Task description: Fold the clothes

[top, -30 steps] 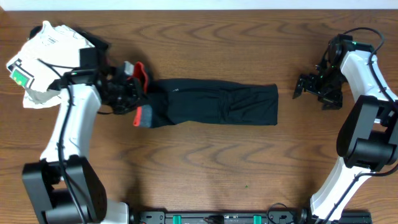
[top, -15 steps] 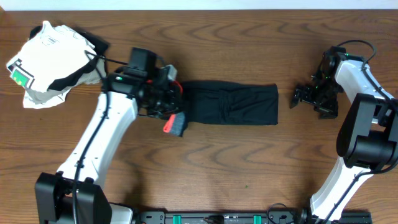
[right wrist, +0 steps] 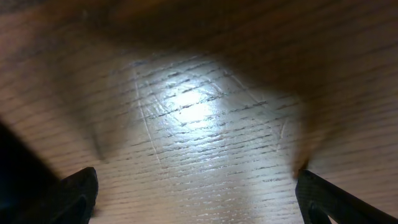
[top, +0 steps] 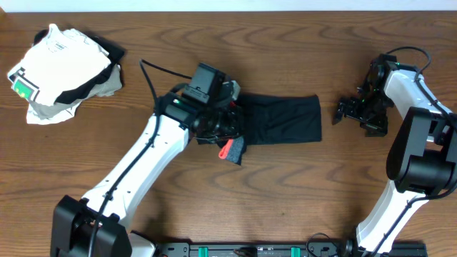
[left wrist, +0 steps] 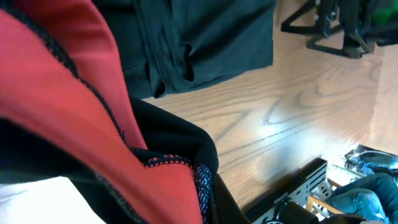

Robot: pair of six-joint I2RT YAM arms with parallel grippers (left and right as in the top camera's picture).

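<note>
The clothes (top: 285,120), a black garment with a grey and red-orange waistband, lie across the middle of the table. My left gripper (top: 227,137) is shut on the waistband end and holds it lifted over the garment's left half; the red-orange edge (top: 226,149) hangs below it. In the left wrist view the red-orange waistband (left wrist: 68,93) fills the left side, with black cloth (left wrist: 199,43) spread on the wood beyond. My right gripper (top: 348,111) hovers open over bare wood just right of the garment. Its fingertips (right wrist: 74,193) stand wide apart with nothing between them.
A pile of white and beige garments with a green tag (top: 61,71) lies at the far left corner. A black rail (top: 250,250) runs along the table's front edge.
My left gripper has carried the waistband end rightward over the garment, folding it shorter. The right gripper has barely shifted.
</note>
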